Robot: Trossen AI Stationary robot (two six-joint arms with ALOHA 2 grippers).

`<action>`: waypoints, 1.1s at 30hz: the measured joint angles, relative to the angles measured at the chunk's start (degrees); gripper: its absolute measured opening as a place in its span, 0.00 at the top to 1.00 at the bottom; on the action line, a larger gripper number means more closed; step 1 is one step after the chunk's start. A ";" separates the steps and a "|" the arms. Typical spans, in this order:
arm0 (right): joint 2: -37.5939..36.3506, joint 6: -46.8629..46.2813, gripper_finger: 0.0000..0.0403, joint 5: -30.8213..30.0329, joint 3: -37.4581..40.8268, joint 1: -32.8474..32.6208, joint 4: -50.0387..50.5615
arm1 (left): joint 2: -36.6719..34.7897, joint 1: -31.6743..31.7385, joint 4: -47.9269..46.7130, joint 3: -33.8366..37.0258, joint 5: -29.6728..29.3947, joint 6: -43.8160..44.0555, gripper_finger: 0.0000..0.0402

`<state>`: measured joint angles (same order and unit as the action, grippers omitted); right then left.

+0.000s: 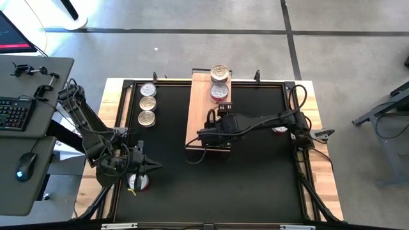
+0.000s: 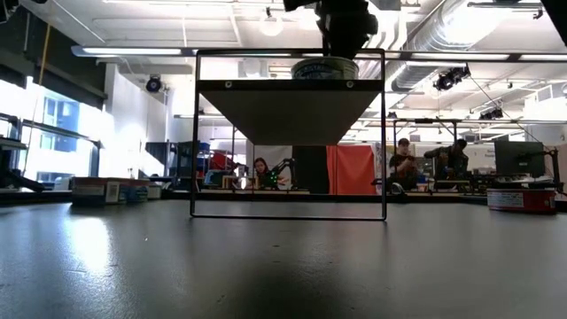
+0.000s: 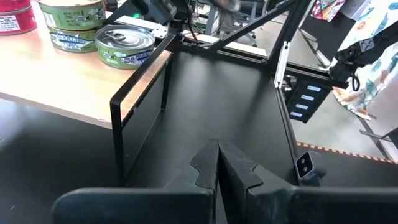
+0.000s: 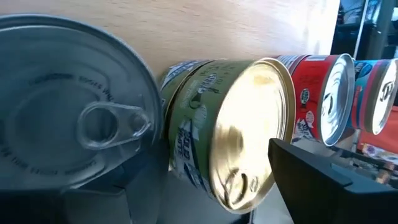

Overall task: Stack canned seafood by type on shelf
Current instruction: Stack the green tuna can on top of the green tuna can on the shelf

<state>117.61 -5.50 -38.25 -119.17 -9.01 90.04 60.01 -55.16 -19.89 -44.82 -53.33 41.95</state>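
The black worktop (image 1: 255,166) carries the wooden shelf (image 1: 199,108), a raised board on a thin black frame. Green-labelled and red-labelled tins (image 1: 219,83) cluster at its far end, and three loose tins (image 1: 147,103) lie in a row on the worktop to its left. The right claw (image 1: 209,125) hovers over the shelf's middle with its jaws spread around a gold-lidded tin (image 4: 68,124); whether it grips that tin I cannot tell. The sound move seems to be setting this tin flat beside its own type, then lifting straight up. The left claw (image 3: 216,171) waits pinched together, empty, near the worktop's front left.
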 joint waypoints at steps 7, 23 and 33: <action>-1.08 0.00 0.34 -0.07 0.00 0.02 -0.34 | 0.36 0.00 -1.10 0.00 -0.73 0.09 1.00; -1.11 -1.99 0.34 -2.24 0.00 1.53 -1.44 | 3.85 0.02 -1.76 0.00 -1.34 1.58 1.00; -1.13 -2.01 0.34 -5.01 -0.02 2.41 -2.06 | 4.20 0.02 -1.76 0.00 -1.30 3.98 1.00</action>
<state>116.49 -7.51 -43.26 -119.20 -6.61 87.98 64.20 -55.13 -21.65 -44.82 -54.63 45.93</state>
